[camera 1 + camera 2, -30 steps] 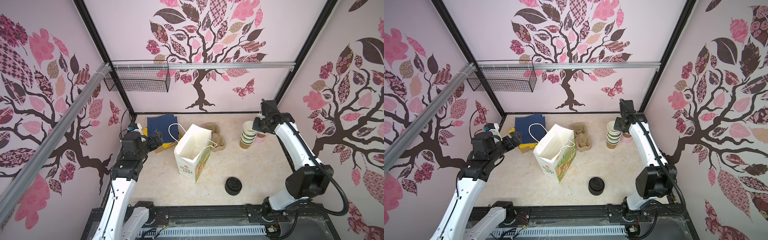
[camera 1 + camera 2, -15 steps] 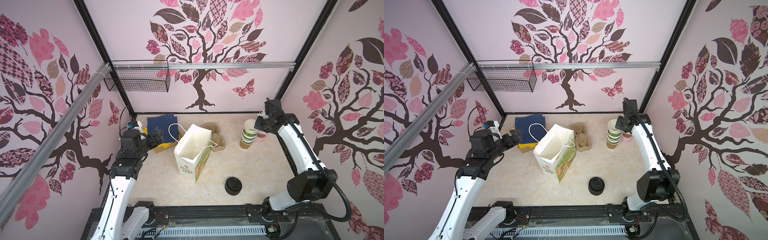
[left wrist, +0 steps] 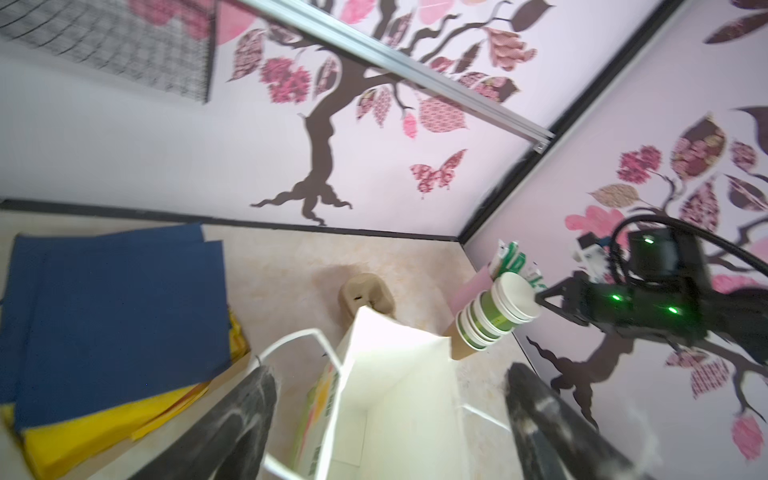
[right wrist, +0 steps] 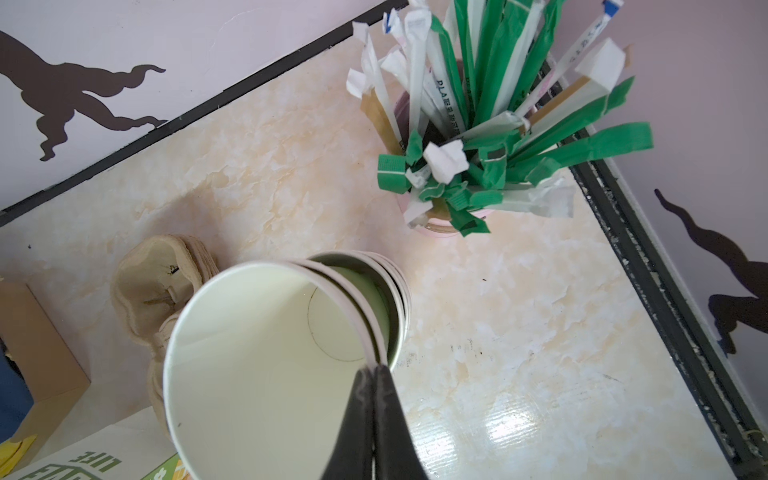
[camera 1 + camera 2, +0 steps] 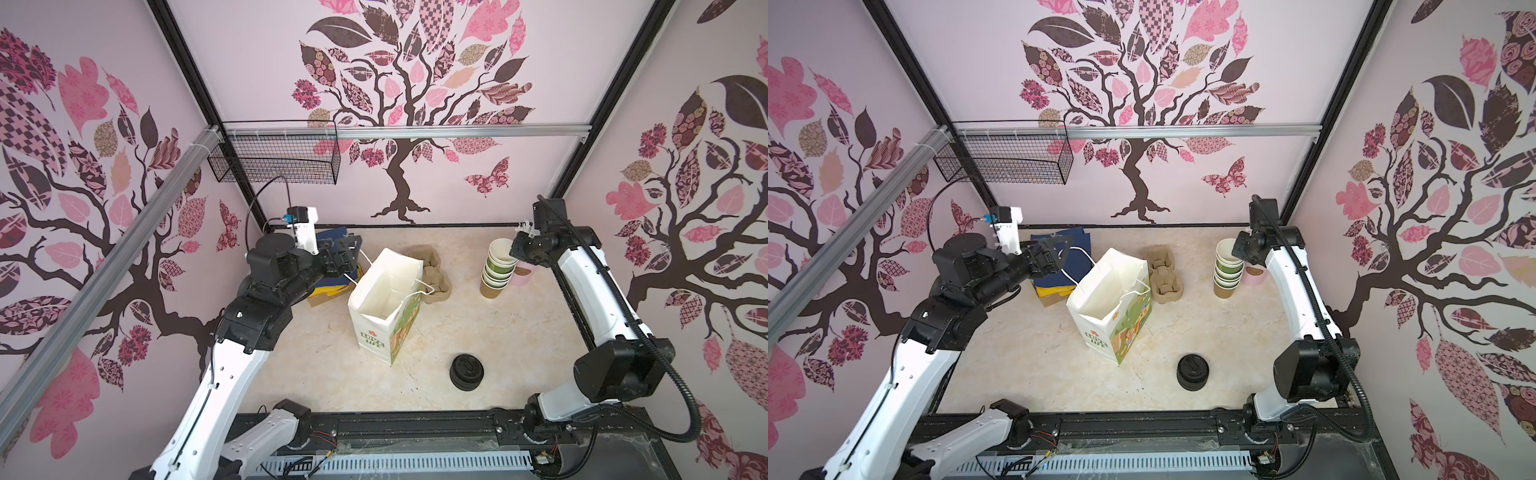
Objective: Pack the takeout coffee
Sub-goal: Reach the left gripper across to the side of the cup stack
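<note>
— At the far right of the beige marbled tabletop, what has your right gripper got?

— My right gripper is pinched fully together on the rim of the olive-green, white-lined top paper cup, one finger inside the wall and one outside, it seems. That cup sits tilted, part-way out of the nested stack of green and brown paper cups.

— And the takeout coffee itself?

— No capped cup shows in any view. The stack of round black plastic lids lies well apart, near the front. So I judge this is early: freeing one cup.

— How do you free it cleanly?

— Draw it along the stack's axis, not sideways; a thin rim grip can crease the paper or drag the next cup up with it. The pink pot of paper-wrapped straws stands just beside, so I'd lift away from it.

— Your left?

— My left gripper stands wide apart, holding nothing, in the air well above the upright white paper bag, to its left.
</note>
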Tool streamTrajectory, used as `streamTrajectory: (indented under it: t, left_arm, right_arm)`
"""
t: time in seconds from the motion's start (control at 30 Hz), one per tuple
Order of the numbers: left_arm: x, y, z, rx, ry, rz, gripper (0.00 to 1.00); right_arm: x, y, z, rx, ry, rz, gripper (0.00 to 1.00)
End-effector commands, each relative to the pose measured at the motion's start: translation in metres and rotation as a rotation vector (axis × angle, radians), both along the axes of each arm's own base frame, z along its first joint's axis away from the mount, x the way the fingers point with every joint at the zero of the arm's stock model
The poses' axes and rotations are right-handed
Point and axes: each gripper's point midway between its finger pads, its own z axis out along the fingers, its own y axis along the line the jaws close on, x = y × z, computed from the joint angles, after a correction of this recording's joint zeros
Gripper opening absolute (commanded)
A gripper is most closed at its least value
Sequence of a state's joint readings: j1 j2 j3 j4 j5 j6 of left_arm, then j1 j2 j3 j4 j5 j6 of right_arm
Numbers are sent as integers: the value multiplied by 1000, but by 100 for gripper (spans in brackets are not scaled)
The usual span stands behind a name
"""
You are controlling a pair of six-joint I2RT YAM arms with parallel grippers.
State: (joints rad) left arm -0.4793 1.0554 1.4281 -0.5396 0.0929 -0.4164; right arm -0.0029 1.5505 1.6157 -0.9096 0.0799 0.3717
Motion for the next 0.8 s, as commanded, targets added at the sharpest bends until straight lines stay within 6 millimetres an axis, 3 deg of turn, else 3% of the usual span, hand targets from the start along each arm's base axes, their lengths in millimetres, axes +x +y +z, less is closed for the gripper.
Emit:
streamTrajectory:
  t: [0.0, 0.2, 0.37, 0.57, 0.77]
  left_arm:
    - [1, -41, 28, 8, -83, -58, 88]
    - [0, -149, 26, -49, -46, -227, 81]
    - [10, -212, 12, -107, 47, -296, 74]
    - [40, -258, -22, -166, 181, -285, 66]
    - [72, -281, -65, -166, 329, -188, 55]
  right_arm:
    - [2, -4, 2, 38, 9, -22, 0]
    - [2, -3, -4, 46, 33, -13, 0]
    - [3, 1, -9, 54, 44, 12, 0]
    - [4, 1, -8, 54, 41, 15, 0]
    - [9, 0, -7, 69, 22, -8, 0]
